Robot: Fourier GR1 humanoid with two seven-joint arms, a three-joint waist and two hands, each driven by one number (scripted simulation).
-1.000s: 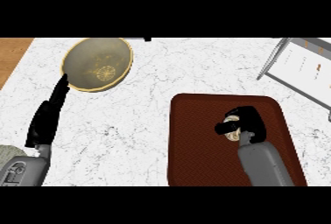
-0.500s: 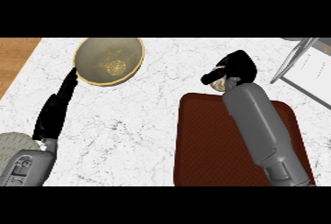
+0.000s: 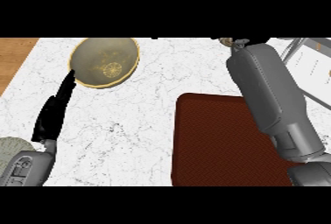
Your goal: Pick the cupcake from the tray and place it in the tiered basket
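Right hand [image 3: 242, 41] almost wholly cut off at the far edge, behind its own grey forearm [image 3: 268, 87]; only a dark sliver showing, so impossible to tell what the fingers are doing. Just left of that sliver, a small tan scrap [image 3: 226, 41], perhaps the cupcake, too little of it in view to be sure. Tiered basket [image 3: 310, 57] at far right, only partly in frame: grey wire rim and a pale shelf, contents not made out. Dark red tray [image 3: 213, 140] at near right, its right part covered by the forearm, the visible surface bare. Left hand [image 3: 57, 111] at near left, fingers straight and together, tips just at the yellow rim of the grey bowl [image 3: 105, 61] far left, nothing held.
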